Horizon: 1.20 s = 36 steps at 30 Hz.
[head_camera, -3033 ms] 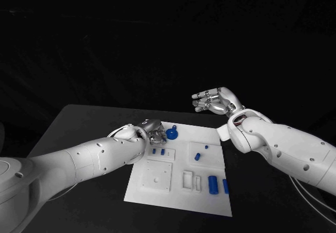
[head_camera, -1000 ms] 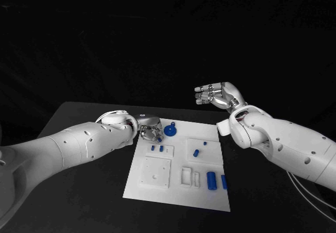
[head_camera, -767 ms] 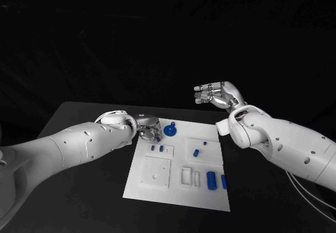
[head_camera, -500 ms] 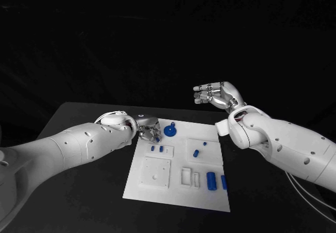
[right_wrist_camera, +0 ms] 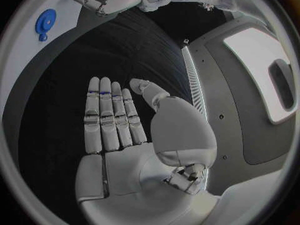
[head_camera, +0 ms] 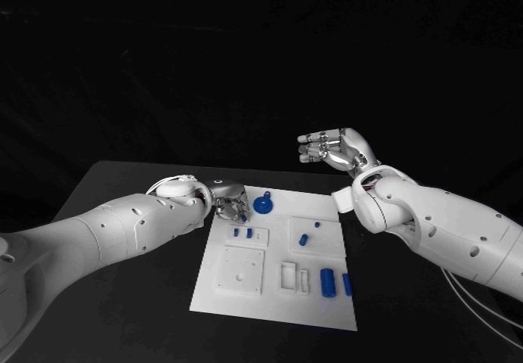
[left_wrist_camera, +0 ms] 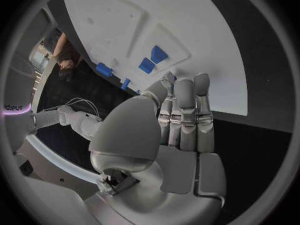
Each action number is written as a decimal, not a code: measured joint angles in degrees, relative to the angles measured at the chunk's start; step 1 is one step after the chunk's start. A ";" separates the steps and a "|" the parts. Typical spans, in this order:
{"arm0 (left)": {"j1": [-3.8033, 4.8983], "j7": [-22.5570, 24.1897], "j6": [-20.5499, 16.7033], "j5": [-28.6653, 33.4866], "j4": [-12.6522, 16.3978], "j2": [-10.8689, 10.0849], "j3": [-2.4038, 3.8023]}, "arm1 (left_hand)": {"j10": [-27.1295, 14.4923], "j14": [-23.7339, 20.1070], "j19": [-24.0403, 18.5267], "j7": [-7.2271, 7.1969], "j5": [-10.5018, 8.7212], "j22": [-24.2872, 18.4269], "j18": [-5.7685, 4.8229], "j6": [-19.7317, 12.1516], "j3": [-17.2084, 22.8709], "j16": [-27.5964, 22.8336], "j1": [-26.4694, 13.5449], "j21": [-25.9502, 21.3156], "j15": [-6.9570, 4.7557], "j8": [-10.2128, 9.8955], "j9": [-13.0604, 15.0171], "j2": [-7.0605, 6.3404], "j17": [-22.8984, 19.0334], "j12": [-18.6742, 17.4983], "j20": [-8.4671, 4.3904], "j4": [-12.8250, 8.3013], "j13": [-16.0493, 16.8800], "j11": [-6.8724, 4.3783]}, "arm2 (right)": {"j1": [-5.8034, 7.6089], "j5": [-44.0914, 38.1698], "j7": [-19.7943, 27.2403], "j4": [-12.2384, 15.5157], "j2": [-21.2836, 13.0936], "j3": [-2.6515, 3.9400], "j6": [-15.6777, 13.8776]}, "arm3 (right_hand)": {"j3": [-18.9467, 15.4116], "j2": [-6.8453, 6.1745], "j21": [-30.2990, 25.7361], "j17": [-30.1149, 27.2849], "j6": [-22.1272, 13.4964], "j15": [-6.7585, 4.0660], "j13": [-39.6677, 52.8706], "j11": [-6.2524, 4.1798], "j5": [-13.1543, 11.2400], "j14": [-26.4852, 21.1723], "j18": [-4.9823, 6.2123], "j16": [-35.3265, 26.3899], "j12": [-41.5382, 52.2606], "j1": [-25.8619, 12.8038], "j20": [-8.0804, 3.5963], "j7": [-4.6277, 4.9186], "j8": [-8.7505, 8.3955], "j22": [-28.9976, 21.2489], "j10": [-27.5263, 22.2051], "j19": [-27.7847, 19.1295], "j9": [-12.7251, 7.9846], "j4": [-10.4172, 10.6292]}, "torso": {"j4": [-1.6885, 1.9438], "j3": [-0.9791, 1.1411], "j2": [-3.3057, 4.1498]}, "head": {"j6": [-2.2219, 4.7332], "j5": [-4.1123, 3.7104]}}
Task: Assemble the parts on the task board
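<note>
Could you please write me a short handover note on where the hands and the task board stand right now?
Left hand: over the far left corner of the white task board, fingers nearly closed, most likely holding a small blue piece at the fingertips.
Right hand: raised beyond the board's far right, open and empty.
Parts: round blue knob at the far edge, two small blue blocks near the left hand, blue cylinders near the right edge.
Done: cannot tell. Left: seating the loose pieces.
</note>
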 measured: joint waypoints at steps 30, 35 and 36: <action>-0.18 -0.67 -0.91 -0.02 -0.61 0.83 0.01 | -0.01 0.00 0.01 -0.11 0.00 -0.02 0.02 -0.11 0.00 0.00 0.14 0.00 0.00 0.23 0.04 -0.15 0.01 0.00 0.01 0.30 -0.05 0.01 | -0.07 0.09 0.11 -0.05 0.37 0.01 0.16 | 0.00 0.00 0.00 0.01 0.01 -0.01 0.01 0.00 0.22 0.00 0.00 0.00 0.00 0.00 0.00 -0.01 0.00 0.00 0.01 0.00 0.00 0.00 | -0.02 0.00 0.02 | 0.24 -0.23; -0.20 -0.97 -1.13 -0.02 -0.66 1.07 0.02 | -0.01 0.00 0.01 -0.11 -0.01 -0.02 0.00 -0.11 0.09 0.00 0.22 0.00 0.00 0.23 0.01 -0.23 0.01 -0.01 0.01 0.69 -0.10 0.01 | -0.08 0.10 0.16 -0.07 0.39 0.01 0.15 | 0.00 0.00 0.00 0.01 0.01 -0.01 0.01 0.00 0.22 0.00 -0.01 0.00 0.00 0.00 0.00 -0.01 0.00 0.00 0.00 0.01 0.00 0.00 | -0.01 -0.02 0.02 | 0.21 -0.26; -0.21 -1.04 -1.15 -0.02 -0.66 1.11 0.03 | -0.01 0.00 0.01 -0.12 -0.01 -0.02 0.00 -0.12 0.09 0.00 0.22 0.00 0.00 0.23 0.00 -0.23 0.01 -0.01 0.01 0.69 -0.10 0.01 | -0.08 0.10 0.16 -0.08 0.39 0.01 0.15 | 0.00 0.00 0.00 0.01 0.01 -0.01 0.01 0.00 0.22 0.00 0.00 0.00 0.00 0.00 0.00 -0.01 0.00 0.00 0.00 0.00 0.00 0.00 | 0.02 -0.03 0.02 | 0.21 -0.27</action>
